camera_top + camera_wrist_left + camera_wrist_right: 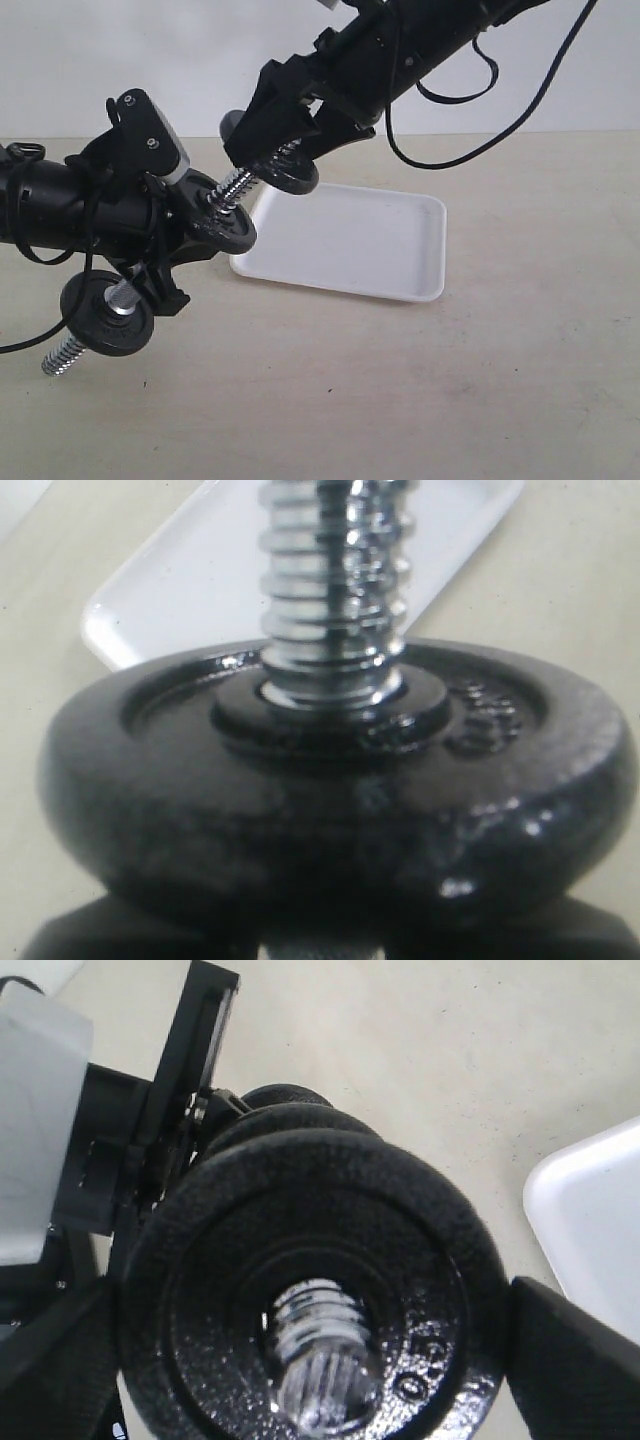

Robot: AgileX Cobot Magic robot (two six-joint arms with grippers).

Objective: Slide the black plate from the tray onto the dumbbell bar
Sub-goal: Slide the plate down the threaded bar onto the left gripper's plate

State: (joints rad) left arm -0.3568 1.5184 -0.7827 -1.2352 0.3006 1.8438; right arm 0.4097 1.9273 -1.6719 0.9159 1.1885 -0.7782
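Over the pale bench (pixel 470 400), the left gripper (pixel 163 262) clamps the dumbbell bar (pixel 232 188) mid-length, tilting its upper thread toward the right gripper (pixel 285 165), which pinches the black plate (pixel 298 180) by the rim, already threaded on that end, off the tray (pixel 380 240) beyond.

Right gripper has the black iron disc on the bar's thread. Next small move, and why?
Probably slide the round black iron plate down the chrome threaded bar toward the second plate: bare thread shows between them, and the right gripper grips it.
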